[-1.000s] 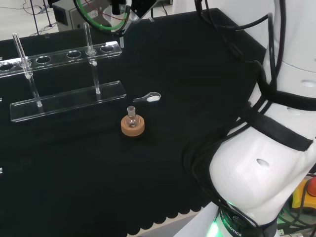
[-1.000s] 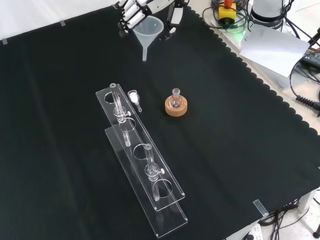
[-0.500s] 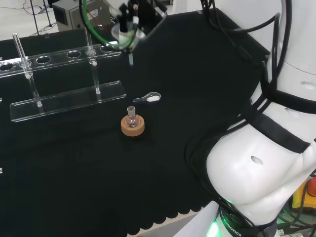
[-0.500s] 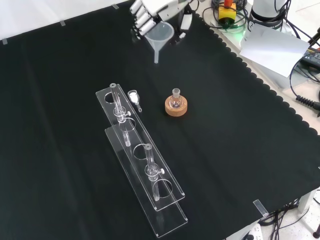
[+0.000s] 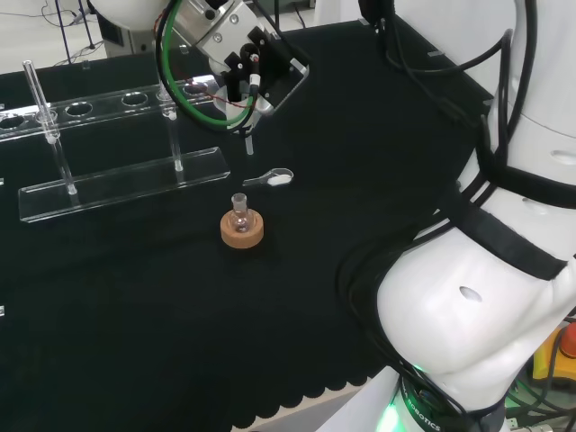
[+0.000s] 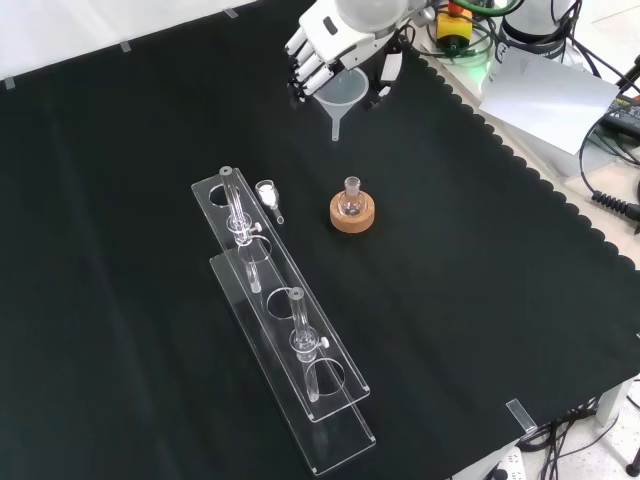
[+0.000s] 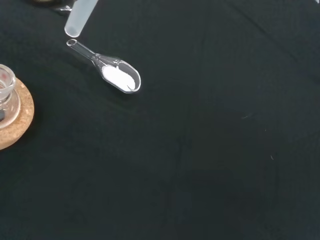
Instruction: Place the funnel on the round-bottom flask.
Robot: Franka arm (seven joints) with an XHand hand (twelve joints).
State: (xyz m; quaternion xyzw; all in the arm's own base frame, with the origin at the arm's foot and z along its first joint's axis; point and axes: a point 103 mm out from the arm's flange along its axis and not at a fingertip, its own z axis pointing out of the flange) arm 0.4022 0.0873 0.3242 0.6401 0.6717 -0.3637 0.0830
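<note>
While black cloth covers the desk (image 6: 120,150), the black and white hand (image 6: 325,40) hangs above it, fingers curled around a clear plastic funnel (image 6: 343,92), spout pointing down.

A laboratory: a clear test-tube rack (image 6: 285,330), a small flask (image 6: 351,198) on cork, and cables around a black-clothed desk (image 6: 480,280).
</note>
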